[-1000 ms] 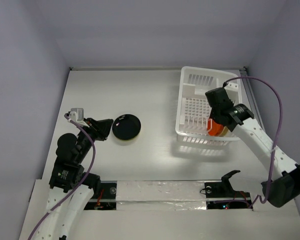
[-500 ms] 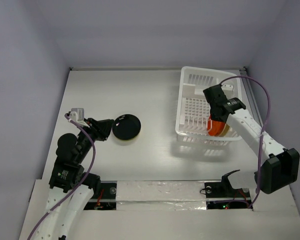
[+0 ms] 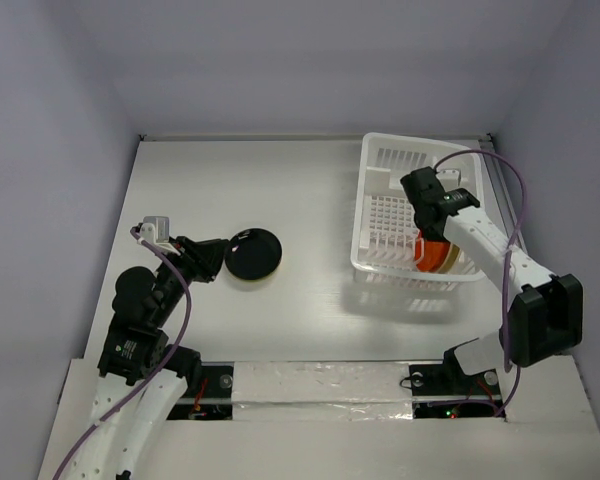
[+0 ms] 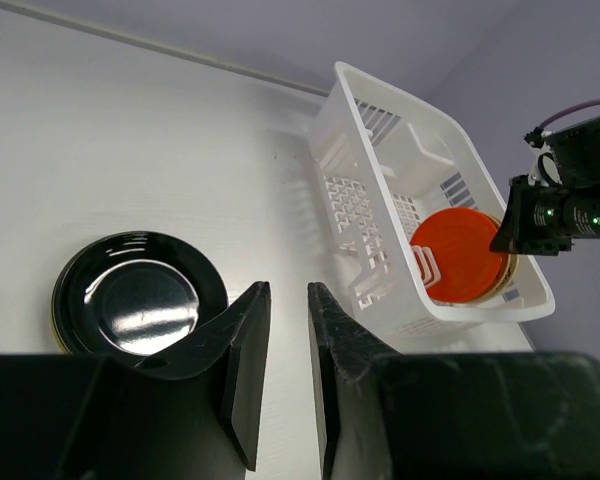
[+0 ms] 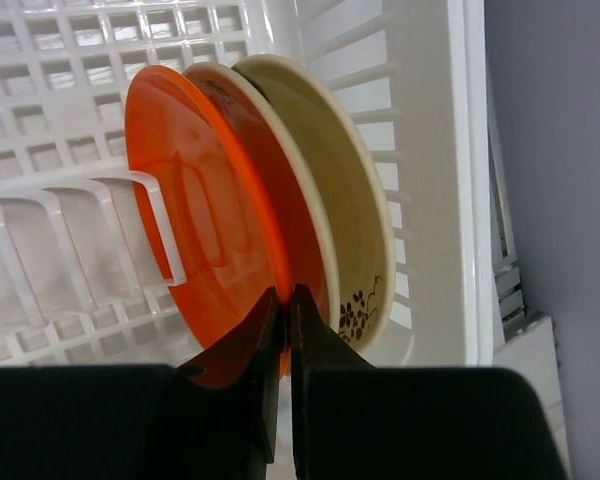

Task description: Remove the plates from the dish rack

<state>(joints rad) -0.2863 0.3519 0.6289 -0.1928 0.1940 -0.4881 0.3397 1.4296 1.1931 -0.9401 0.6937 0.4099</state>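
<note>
The right gripper (image 5: 284,300) is pinched nearly closed on the upper rim of the orange plate (image 5: 200,210), which stands upright in the dish rack (image 3: 364,205) beside two cream-rimmed plates (image 5: 355,200). The left gripper (image 4: 287,295) hangs narrowly open and empty just beside the black plate (image 3: 253,253), which lies flat on the table (image 3: 200,180).

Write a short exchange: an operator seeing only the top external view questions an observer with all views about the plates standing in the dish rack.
Operator: How many plates are in the dish rack?
Observer: Three, upright: an orange plate, a cream-rimmed orange plate, and a cream plate with a brown floral print.
Operator: What is the right gripper doing?
Observer: Its fingers are closed on the front orange plate's rim.
</note>
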